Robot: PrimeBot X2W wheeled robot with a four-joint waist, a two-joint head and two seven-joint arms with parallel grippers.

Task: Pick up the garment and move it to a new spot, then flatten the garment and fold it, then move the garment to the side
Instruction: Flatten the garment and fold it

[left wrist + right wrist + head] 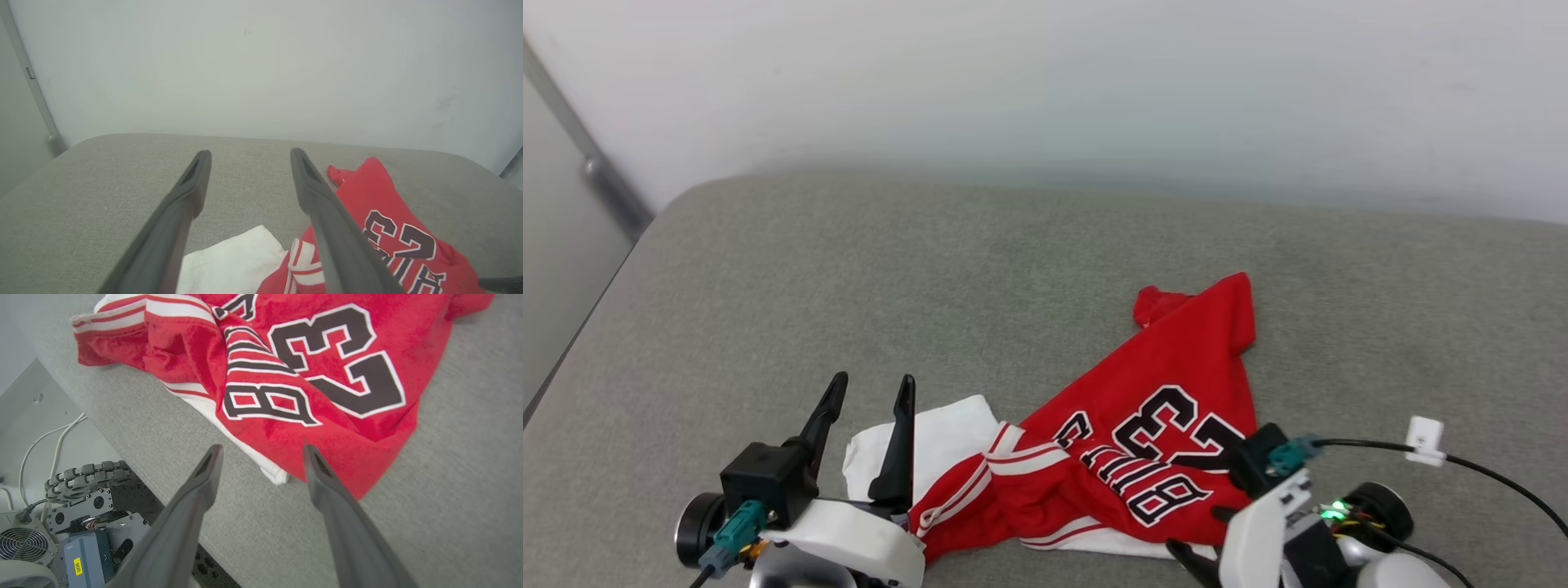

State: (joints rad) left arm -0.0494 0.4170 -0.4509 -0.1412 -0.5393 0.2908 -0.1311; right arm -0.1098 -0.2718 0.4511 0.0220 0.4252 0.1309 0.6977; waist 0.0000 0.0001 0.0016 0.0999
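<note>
Left tool [872, 380] and right tool [261, 450] gape empty near the garment [1152, 425].

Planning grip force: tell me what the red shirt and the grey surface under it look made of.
The red shirt: soft matt knit cloth, maybe cotton or polyester; it bunches and creases. The grey surface: matt woven upholstery fabric, probably padded; fine weave grain and a rounded corner show.
</note>
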